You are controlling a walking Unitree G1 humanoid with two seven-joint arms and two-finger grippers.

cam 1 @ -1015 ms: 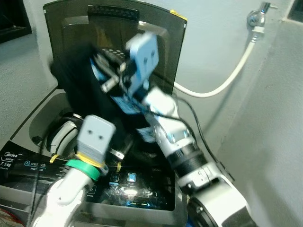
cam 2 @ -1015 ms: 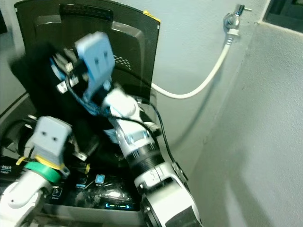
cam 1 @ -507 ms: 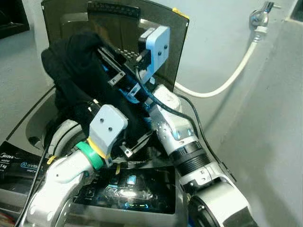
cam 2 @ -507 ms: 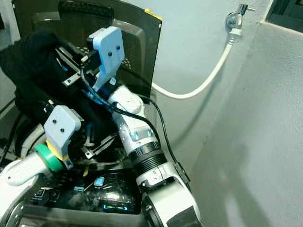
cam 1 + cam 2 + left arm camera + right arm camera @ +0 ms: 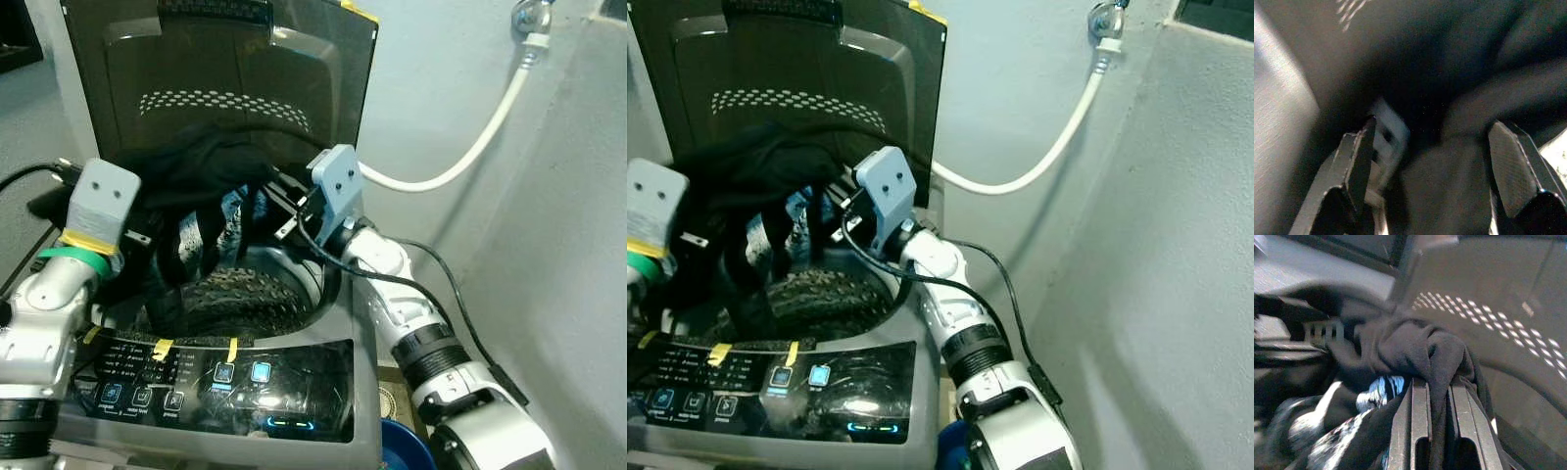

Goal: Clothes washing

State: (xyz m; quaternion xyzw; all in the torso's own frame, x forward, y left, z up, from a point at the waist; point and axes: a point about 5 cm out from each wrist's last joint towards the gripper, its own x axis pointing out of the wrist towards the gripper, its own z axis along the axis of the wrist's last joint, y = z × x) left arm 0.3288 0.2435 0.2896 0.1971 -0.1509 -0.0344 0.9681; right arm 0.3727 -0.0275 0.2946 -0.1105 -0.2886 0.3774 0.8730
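A black garment [image 5: 206,171] hangs bunched over the open drum [image 5: 257,311] of a top-loading washing machine. My right gripper [image 5: 1436,382] is shut on a fold of it, the fingers pinching the cloth just above the drum's right rim. A black, white and blue patterned piece [image 5: 201,235] dangles under the black cloth. My left gripper [image 5: 1432,132] is open at the garment's left side, fingers wide apart, dark cloth lying in front of them. The dark patterned inner wall of the drum shows below.
The smoked lid [image 5: 216,69] stands upright behind the drum. A lit control panel [image 5: 225,377] runs along the front edge. A white hose [image 5: 480,147] drops from a tap [image 5: 529,15] on the wall at right. A blue object [image 5: 402,446] sits low beside the machine.
The right gripper has brought the black garment down from in front of the lid to just over the drum. The left arm has swung out to the left.
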